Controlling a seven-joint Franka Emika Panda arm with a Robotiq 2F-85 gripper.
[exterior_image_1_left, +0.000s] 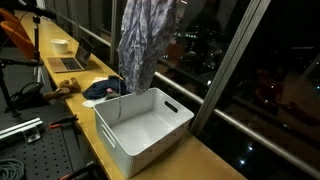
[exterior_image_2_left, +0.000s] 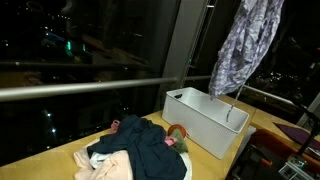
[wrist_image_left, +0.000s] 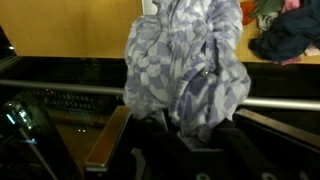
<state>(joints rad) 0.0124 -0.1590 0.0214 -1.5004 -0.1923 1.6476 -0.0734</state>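
One patterned cloth (exterior_image_1_left: 140, 45) clamped in gripper (wrist_image_left: 203, 138), dangling over white bin (exterior_image_1_left: 150, 140); clothes pile (exterior_image_1_left: 100, 88) beside.

wooden counter (exterior_image_1_left: 205, 160) by window: white bin (exterior_image_1_left: 145, 128), dark clothes pile (exterior_image_1_left: 100, 90) beside it, laptop (exterior_image_1_left: 70, 62), bowl (exterior_image_1_left: 60, 45) further along

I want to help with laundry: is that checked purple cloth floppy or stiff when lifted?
Probably floppy: the cloth hangs in long folds over the white bin. Likely light, since it bunches and drapes from its top. It could swing if moved fast.
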